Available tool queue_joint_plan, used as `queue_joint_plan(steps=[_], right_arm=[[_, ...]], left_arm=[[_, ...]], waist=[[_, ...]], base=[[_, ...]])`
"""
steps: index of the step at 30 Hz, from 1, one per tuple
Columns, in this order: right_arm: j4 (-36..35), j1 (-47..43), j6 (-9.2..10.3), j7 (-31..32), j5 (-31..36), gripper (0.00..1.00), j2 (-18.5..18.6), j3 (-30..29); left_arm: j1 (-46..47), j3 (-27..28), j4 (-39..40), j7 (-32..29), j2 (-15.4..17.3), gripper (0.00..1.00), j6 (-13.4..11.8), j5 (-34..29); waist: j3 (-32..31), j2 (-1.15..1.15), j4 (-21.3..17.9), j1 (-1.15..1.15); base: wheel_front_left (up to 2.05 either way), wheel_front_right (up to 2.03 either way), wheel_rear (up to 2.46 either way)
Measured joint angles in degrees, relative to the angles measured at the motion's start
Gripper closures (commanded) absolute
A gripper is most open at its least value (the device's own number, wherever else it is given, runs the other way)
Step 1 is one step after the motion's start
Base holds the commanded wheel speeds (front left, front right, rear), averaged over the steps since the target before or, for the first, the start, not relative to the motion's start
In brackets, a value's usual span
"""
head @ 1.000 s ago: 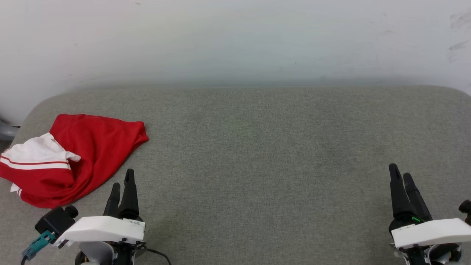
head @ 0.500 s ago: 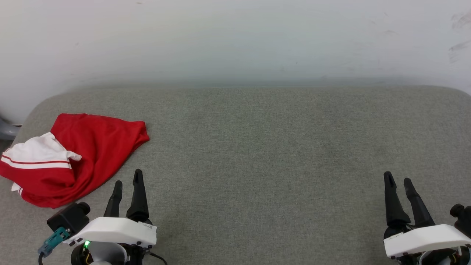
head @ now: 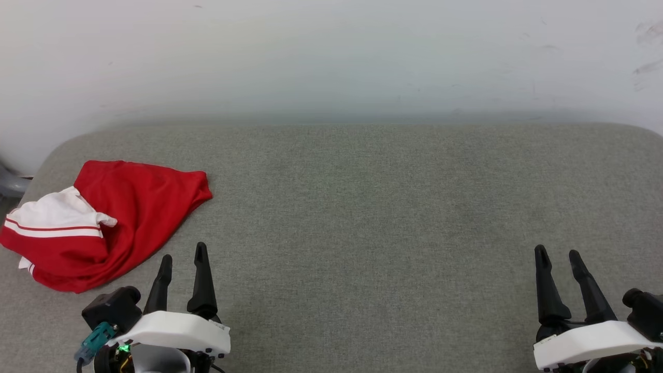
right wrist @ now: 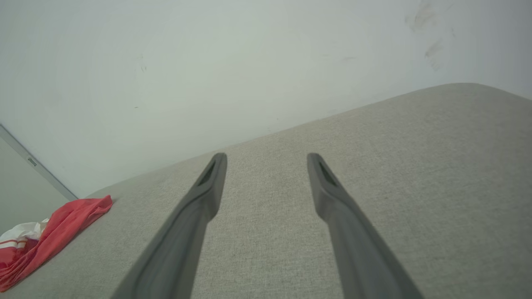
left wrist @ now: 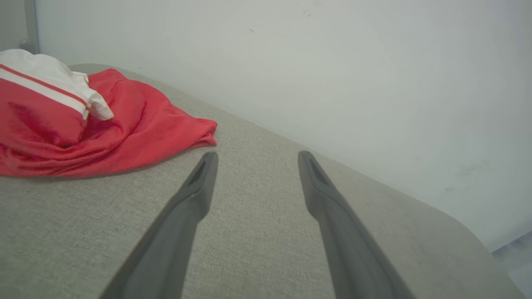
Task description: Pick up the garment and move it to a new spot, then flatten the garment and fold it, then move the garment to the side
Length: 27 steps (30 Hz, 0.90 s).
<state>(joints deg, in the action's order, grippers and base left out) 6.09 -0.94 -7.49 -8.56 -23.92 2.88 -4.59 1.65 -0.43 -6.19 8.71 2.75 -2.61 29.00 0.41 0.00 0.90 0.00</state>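
Red and soft, the garment [head: 119, 217] lay crumpled at the left of the head view on the grey fabric counter [head: 373, 207], probably light, limp and best pinched at a raised fold, while the left gripper [head: 183, 250] and right gripper [head: 557, 250] had jaws spread, empty.

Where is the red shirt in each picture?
Head view: the crumpled red jersey shirt with white sleeve lies at the left edge, midway down.
Left wrist view: shirt at upper left.
Right wrist view: shirt in the bottom left corner.
Shared landmark: the grey fabric surface meeting the white wall.
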Motion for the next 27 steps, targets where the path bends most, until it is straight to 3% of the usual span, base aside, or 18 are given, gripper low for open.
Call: queue_joint_plan(steps=[27], right_arm=[[-3.6, -1.3, -0.01, -3.5, 14.6, 0.00, 0.0, 1.5]], left_arm=[[-0.9, -2.5, 2.2, 3.5, 0.0, 0.00, -1.2, -15.2]], waist=[[-0.2, 0.00, 0.3, 0.00]], base=[[0.00, 0.00, 0.00]])
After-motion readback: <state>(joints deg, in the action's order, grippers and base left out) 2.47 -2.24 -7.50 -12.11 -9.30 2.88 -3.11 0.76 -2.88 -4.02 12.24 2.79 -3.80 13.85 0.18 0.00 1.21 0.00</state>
